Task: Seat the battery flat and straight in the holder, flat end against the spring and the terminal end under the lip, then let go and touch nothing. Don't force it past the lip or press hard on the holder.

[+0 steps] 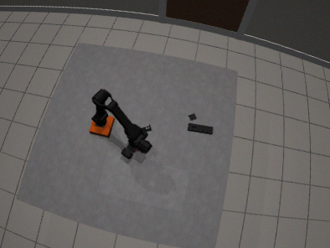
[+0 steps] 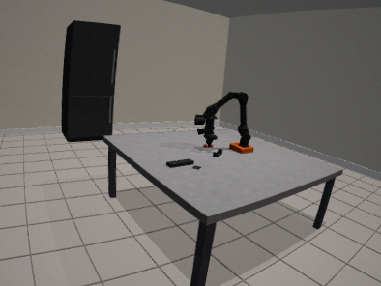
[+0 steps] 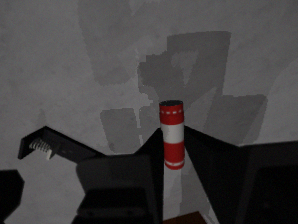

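The battery [image 3: 173,134] [image 2: 205,146] is red with a white band and has a dark end at the top of the wrist view. My gripper [image 3: 171,131] is shut on it, with one finger on each side, low over the table. In the top view only a bit of red shows under the arm. The black holder [image 3: 67,148] [image 1: 150,129] [image 2: 218,153] is empty and lies to the left of the gripper in the wrist view, apart from it. Its pale coiled spring [image 3: 40,146] shows near one end. Part of the holder is hidden behind the left finger.
A long black bar-shaped object [image 1: 200,129] [image 2: 180,163] and a small dark square piece [image 1: 192,116] [image 2: 196,167] lie on the grey table [image 1: 167,75] [image 2: 271,179], well away from the gripper. The arm's orange base [image 1: 101,127] [image 2: 242,148] stands beyond the holder.
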Motion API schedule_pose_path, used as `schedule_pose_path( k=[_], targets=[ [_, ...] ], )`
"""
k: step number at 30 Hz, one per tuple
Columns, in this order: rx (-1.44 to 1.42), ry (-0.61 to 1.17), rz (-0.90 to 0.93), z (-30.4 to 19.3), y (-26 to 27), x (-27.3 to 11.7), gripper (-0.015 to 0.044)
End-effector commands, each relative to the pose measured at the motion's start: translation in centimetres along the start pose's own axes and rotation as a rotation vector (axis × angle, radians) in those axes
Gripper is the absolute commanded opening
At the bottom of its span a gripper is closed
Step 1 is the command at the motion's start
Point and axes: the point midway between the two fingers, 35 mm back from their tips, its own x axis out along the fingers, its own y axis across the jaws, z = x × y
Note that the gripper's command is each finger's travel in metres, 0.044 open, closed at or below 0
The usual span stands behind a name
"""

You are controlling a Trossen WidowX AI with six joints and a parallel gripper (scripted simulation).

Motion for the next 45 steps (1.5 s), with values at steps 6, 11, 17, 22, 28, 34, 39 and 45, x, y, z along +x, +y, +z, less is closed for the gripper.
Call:
schedule_pose_path(
  k=[6, 11, 17, 22, 28, 34, 39, 45],
  targets=[
    [-0.012, -0.039, -0.002, 0.5, 0.1, -3.1, 0.0066],
    [-0.216, -0.039, -0.004, 0.0, 3.2, -3.7, 0.0066],
    [-0.501, -0.04, -0.004, -1.2, 7.4, -4.6, 0.0066],
    [-0.742, -0.04, -0.002, -2.6, 10.7, -5.3, 0.0066],
    [-0.91, -0.04, 0.001, -3.9, 12.8, -5.8, 0.0066],
    [-0.905, -0.025, 0.0, -3.8, 12.6, -5.5, 0.0066],
    [-0.899, 0.049, -0.032, -3.9, 12.5, -4.3, 0.0066],
    [-0.894, 0.142, -0.075, -4.0, 12.4, -2.8, 0.0066]
  ],
)
